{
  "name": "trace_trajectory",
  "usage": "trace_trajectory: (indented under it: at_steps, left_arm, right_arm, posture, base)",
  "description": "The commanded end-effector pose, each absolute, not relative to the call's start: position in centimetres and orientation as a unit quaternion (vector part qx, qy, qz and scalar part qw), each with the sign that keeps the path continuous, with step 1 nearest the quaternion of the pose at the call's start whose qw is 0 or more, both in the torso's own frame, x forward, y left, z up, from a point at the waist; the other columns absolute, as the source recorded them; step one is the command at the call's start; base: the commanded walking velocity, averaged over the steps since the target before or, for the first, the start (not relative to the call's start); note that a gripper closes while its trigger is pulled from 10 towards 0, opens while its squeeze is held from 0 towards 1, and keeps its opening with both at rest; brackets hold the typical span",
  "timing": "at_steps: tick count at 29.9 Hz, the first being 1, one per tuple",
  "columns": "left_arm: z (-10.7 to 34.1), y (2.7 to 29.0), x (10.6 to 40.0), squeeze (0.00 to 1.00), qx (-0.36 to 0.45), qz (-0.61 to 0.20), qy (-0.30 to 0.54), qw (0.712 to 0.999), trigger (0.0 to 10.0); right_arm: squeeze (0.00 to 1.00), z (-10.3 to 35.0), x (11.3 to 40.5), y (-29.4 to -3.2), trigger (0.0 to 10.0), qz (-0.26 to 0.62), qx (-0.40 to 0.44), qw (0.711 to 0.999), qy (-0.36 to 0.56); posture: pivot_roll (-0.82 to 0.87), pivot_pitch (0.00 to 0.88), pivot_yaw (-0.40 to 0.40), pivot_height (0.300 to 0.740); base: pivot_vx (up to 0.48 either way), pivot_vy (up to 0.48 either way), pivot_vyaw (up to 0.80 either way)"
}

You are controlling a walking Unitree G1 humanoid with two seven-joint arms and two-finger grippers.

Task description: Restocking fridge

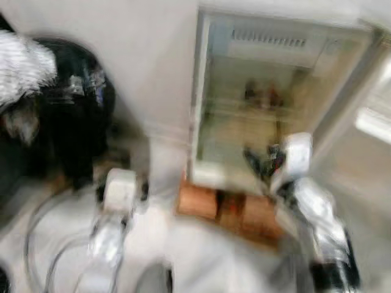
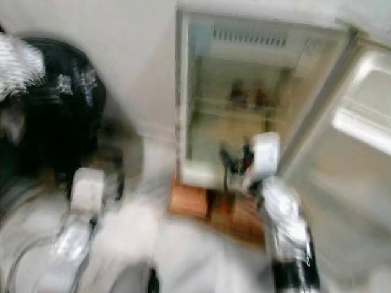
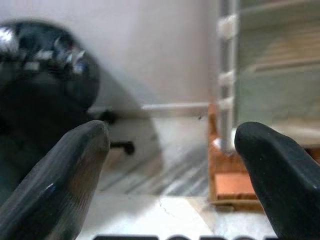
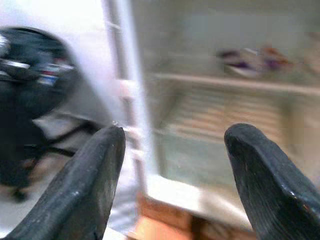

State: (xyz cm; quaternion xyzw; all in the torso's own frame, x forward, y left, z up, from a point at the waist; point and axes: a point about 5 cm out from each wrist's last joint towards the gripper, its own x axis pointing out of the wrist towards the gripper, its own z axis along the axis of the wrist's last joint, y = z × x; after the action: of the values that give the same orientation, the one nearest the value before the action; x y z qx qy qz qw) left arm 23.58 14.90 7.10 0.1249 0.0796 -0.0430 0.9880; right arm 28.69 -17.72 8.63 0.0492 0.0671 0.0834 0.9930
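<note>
White fridge (image 1: 211,91) stood with its door (image 2: 360,134) swung wide, on a wooden base (image 1: 229,210) at the floor's wall edge. Motion blur left no writing legible; small dark items (image 1: 259,93) on its upper shelf could not be identified. Right gripper (image 4: 170,165), fingers spread and empty, faced the shelves. Left gripper (image 3: 170,165), likewise spread, hung low near a black chair (image 1: 73,110).

Ahead of the right gripper's (image 4: 170,165) parted fingers the fridge (image 1: 275,104) is standing open, shelves lying mostly bare, small items (image 4: 252,57) sitting beyond the fingertips.
</note>
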Motion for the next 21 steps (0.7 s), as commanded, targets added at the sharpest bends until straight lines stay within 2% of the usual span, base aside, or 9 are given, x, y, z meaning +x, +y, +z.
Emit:
trace_trajectory:
  at_steps: [1, 3, 9, 15, 21]
  left_arm:
    - [8.5, 14.9, 24.6, 0.00, 0.128, -0.042, 0.045, 0.990, 10.0]
    - [8.6, 15.0, 24.9, 0.00, 0.120, -0.039, 0.043, 0.991, 10.0]
    - [7.5, 14.2, 24.5, 0.00, 0.120, -0.068, 0.057, 0.989, 10.0]
    - [6.7, 14.1, 24.5, 0.00, 0.120, -0.067, 0.073, 0.988, 10.0]
    - [6.5, 13.7, 24.3, 0.00, 0.121, -0.072, 0.072, 0.987, 10.0]
  right_arm:
    - [0.00, 9.1, 29.1, -18.2, 10.0, 0.043, 0.050, 0.996, 0.051]
    - [0.00, 8.4, 28.4, -17.8, 10.0, 0.013, 0.056, 0.997, 0.051]
    - [0.00, 7.3, 26.8, -16.1, 10.0, 0.052, 0.066, 0.994, 0.072]
    - [0.00, 5.3, 26.0, -16.3, 10.0, 0.108, 0.094, 0.982, 0.127]
    - [0.00, 5.2, 26.3, -16.6, 10.0, 0.137, 0.088, 0.977, 0.137]
  posture:
    - [0.12, 0.000, -0.052, 0.740]
    - [0.11, 0.000, -0.039, 0.740]
    - [0.08, 0.000, -0.023, 0.740]
    - [0.07, 0.000, -0.027, 0.740]
    - [0.08, 0.000, -0.039, 0.740]
  base:
    - [0.000, 0.000, 0.00]
    - [0.000, -0.172, 0.00]
    - [0.000, -0.474, 0.00]
    - [0.000, -0.480, 0.00]
    - [0.000, -0.480, 0.00]
